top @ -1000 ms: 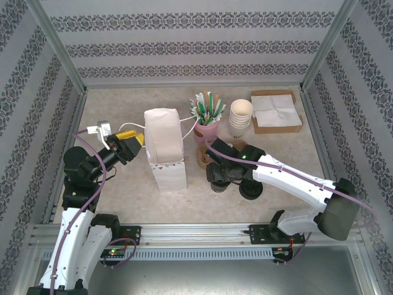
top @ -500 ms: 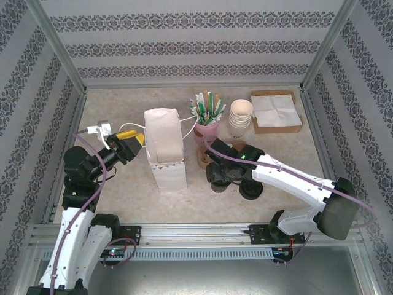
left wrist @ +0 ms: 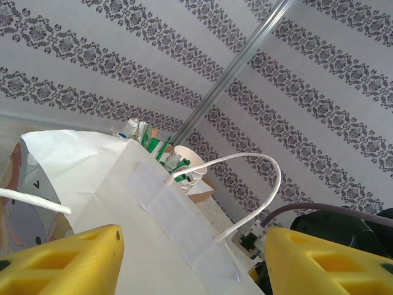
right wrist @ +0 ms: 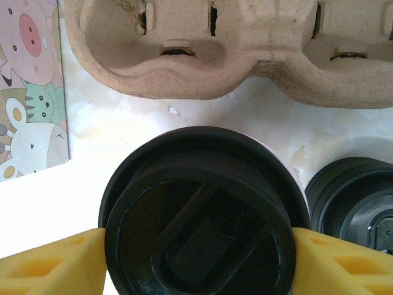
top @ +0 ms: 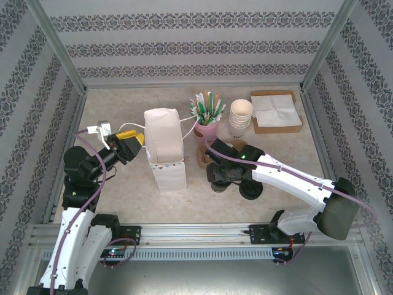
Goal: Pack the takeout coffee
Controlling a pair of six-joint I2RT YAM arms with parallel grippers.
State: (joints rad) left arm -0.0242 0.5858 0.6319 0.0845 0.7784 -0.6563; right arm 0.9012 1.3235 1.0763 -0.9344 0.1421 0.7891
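The takeout coffee point(right wrist: 199, 215), seen from above by its round black lid, stands on the table between my right gripper's point(right wrist: 198, 261) yellow fingers point(right wrist: 49, 261), which press against both sides of it. In the top view that gripper point(top: 220, 176) sits low beside the white paper bag point(top: 164, 146). My left gripper point(top: 126, 142) is open at the bag's left side. In the left wrist view its yellow fingers point(left wrist: 61, 258) stand wide apart in front of the bag's white wall point(left wrist: 123, 203) and paper handle point(left wrist: 258, 184).
A brown pulp cup carrier point(right wrist: 215, 49) lies just beyond the coffee. A low stack of loose black lids point(right wrist: 356, 196) sits to its right. A pink cup of straws point(top: 207, 126), stacked cream cups point(top: 241, 115) and a napkin box point(top: 276, 112) stand further back.
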